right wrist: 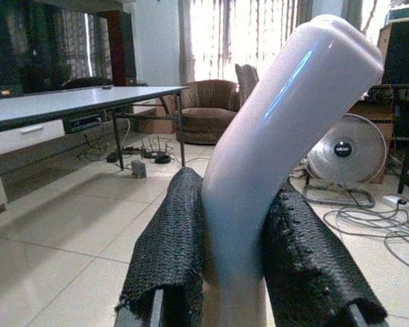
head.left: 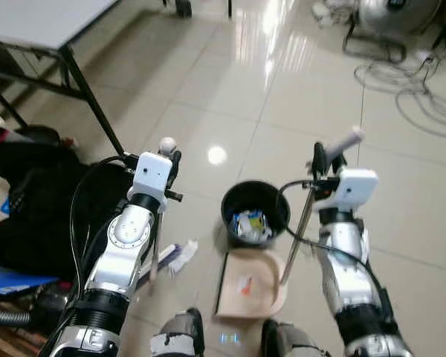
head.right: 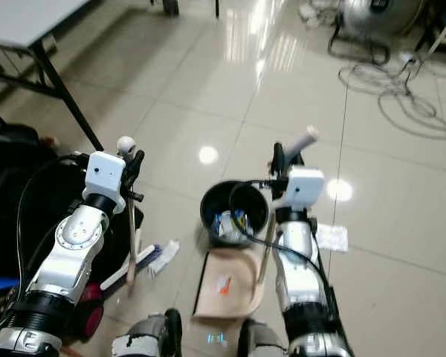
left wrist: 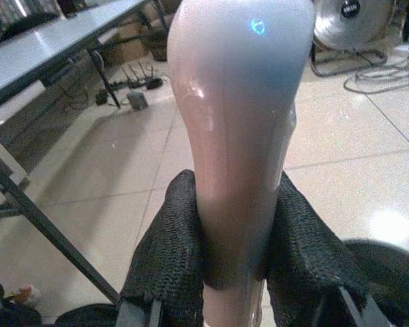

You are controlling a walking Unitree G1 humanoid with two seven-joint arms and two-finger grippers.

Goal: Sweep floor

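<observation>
My left gripper (head.left: 171, 160) is shut on the pale handle of a broom (head.left: 166, 143); its brush head (head.left: 177, 256) rests on the tiles by my left foot. In the left wrist view both black fingers (left wrist: 167, 259) press the handle (left wrist: 238, 122). My right gripper (head.left: 328, 160) is shut on the bent grip of a long-handled dustpan (head.left: 349, 140). The beige pan (head.left: 264, 297) lies flat on the floor before my feet with a small orange scrap (head.left: 244, 284) in it. Just beyond the pan stands a black bin (head.left: 271, 197) holding rubbish.
A grey table (head.left: 44, 22) with black legs stands at the back left. A black bag (head.left: 30, 216) lies to my left, with a hose (head.left: 0, 316) below it. Cables (head.left: 416, 82) and a fan (head.left: 398, 11) are at the back right. A white scrap (head.right: 331, 238) lies right of the dustpan.
</observation>
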